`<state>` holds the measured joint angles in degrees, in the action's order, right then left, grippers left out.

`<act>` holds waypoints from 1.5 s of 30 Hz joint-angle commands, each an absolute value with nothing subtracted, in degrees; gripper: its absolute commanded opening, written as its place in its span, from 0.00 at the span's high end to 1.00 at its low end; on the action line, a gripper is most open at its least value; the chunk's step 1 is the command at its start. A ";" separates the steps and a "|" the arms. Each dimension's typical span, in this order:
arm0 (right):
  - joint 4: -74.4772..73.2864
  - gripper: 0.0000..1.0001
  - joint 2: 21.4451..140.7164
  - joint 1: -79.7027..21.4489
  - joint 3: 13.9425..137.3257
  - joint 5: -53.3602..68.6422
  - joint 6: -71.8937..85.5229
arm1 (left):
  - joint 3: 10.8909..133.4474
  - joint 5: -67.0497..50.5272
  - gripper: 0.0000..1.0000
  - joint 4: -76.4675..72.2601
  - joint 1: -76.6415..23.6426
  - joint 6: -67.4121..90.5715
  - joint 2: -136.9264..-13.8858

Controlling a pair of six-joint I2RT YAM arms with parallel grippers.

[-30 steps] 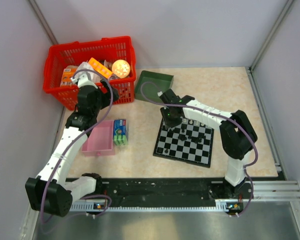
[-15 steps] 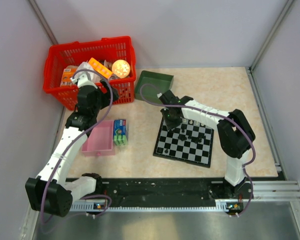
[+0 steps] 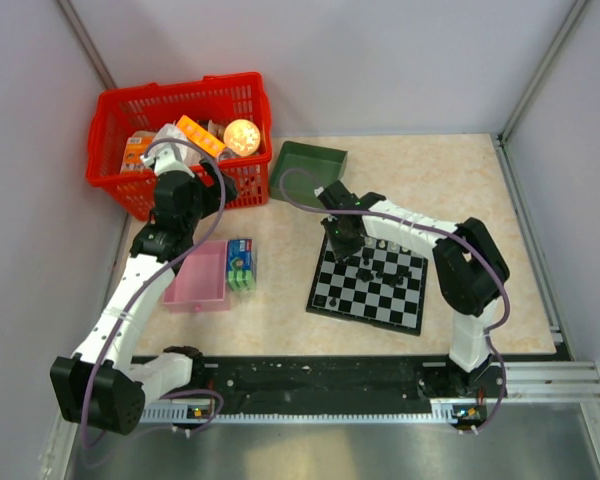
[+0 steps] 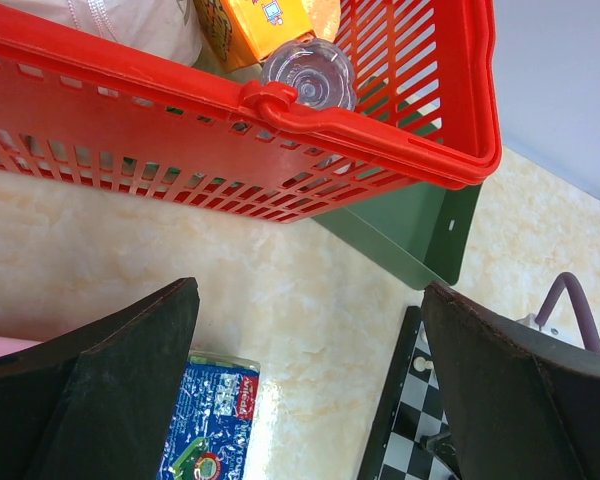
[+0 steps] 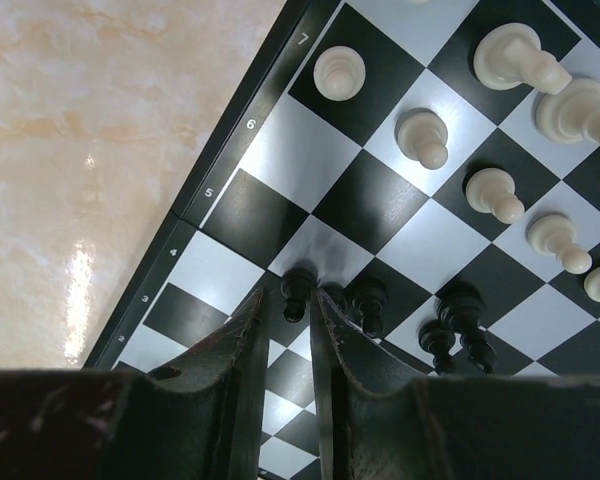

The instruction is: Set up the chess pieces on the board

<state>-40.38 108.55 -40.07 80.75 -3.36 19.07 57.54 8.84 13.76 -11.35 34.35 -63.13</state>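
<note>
White digits are read along the black rim of the board (image 5: pixel 365 205) in the right wrist view: 7, 6, 5, 4, then a blurred one, then 2, running down the edge that faces the bare tabletop (image 5: pixel 100 130). Print is seen on the blue-and-green packet (image 4: pixel 212 420) in the left wrist view, with a red label on it, but no word can be made out; the same holds for the orange box (image 4: pixel 250 22) in the red basket (image 4: pixel 400 150). The board is shown as black and pale grey checks, laid flat and turned at an angle on the tabletop right of centre, just in front of the green tray (image 3: pixel 308 170). White chess pieces (image 5: pixel 423 135) are lined up diagonally across the far squares, small pawns with two taller figures (image 5: pixel 515 55) behind them; black ones (image 5: pixel 368 300) are bunched nearer the camera. The right pincer (image 5: pixel 292 300) is held low over the board's left side, its jaws drawn almost together, and a black pawn (image 5: pixel 295 285) is caught right at the tips between them; whether the pads actually press on it cannot be told. The left pincer (image 4: pixel 308 292) is spread wide and empty, well apart from the board, above the tabletop beside the basket, with the packet below it and the pink tray (image 3: pixel 198 275) near.
</note>
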 commanded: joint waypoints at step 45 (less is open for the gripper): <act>-40.52 0.95 103.45 -50.01 78.31 -0.26 23.82 | 58.01 9.14 0.02 11.69 -10.90 34.45 -60.64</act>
<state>-41.32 106.80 -48.77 78.96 -0.62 22.22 57.54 8.88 13.74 -11.29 34.39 -61.87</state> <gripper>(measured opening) 0.076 0.983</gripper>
